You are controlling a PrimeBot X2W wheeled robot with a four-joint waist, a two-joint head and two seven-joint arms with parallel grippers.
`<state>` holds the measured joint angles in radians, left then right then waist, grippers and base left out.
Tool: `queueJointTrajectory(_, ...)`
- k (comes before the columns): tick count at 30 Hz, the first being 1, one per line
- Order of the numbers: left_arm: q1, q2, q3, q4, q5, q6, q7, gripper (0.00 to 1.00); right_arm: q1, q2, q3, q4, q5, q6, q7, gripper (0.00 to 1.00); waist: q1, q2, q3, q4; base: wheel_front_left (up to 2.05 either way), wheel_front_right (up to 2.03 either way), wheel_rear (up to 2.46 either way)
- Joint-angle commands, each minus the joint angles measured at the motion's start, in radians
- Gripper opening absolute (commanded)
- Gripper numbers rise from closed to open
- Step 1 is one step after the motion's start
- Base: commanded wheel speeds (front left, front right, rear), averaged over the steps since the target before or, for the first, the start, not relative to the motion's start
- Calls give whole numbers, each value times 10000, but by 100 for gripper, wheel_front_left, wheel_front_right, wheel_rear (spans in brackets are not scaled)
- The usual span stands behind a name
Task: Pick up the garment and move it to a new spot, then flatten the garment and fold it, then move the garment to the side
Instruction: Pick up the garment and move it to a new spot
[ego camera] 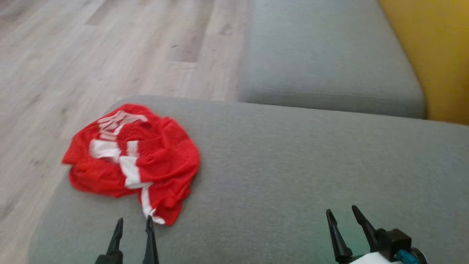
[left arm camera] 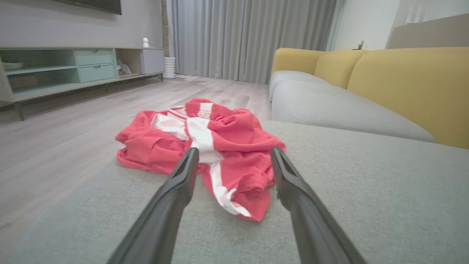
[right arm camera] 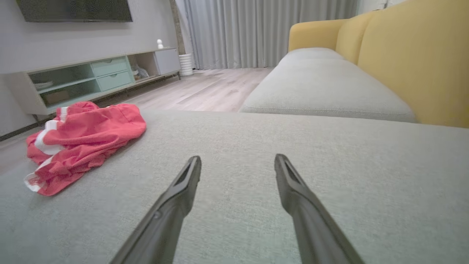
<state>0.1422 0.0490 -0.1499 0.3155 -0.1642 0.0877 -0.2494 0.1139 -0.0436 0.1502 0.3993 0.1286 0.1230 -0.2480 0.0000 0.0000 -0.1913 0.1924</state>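
Observation:
A red garment [ego camera: 143, 161] with white stripes lies crumpled in a heap near the left corner of the grey sofa cushion [ego camera: 293, 165]. In the left wrist view the garment [left arm camera: 234, 146] sits just beyond my fingertips. My left gripper [ego camera: 134, 220] is open, right at the garment's near hem, with nothing between its fingers. My right gripper [ego camera: 342, 211] is open over bare cushion, well to the right of the garment [right arm camera: 84, 139]. Both grippers [left arm camera: 234, 154] [right arm camera: 238, 159] hover low above the fabric.
A second grey seat cushion [ego camera: 326, 55] lies beyond, with yellow backrests [ego camera: 436, 55] on the right. Wooden floor [ego camera: 91, 47] drops off past the cushion's left and far edges. A low media cabinet [left arm camera: 73, 69] and grey curtains [left arm camera: 249, 36] stand across the room.

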Motion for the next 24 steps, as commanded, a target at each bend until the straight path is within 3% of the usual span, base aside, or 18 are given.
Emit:
queueJointTrajectory(1,-629,12,395,-346,106,7,-124,100,-402,-66,205,-348,61,77,-137,100,0,0,104,660,0,0,0)
queueJointTrajectory(7,-612,12,883,-564,277,-55,-124,100,-531,-66,296,-377,115,77,-138,100,0,0,326,1693,0,0,0)
queueJointTrajectory(18,-704,12,1768,-1461,430,-4,-124,100,-955,-66,362,-240,-133,77,-138,100,0,0,833,2291,0,0,0)
queueJointTrajectory(24,-1601,238,2032,-2126,695,-624,-124,100,-692,-66,27,-337,-489,77,-138,100,0,0,1137,2579,0,0,0)
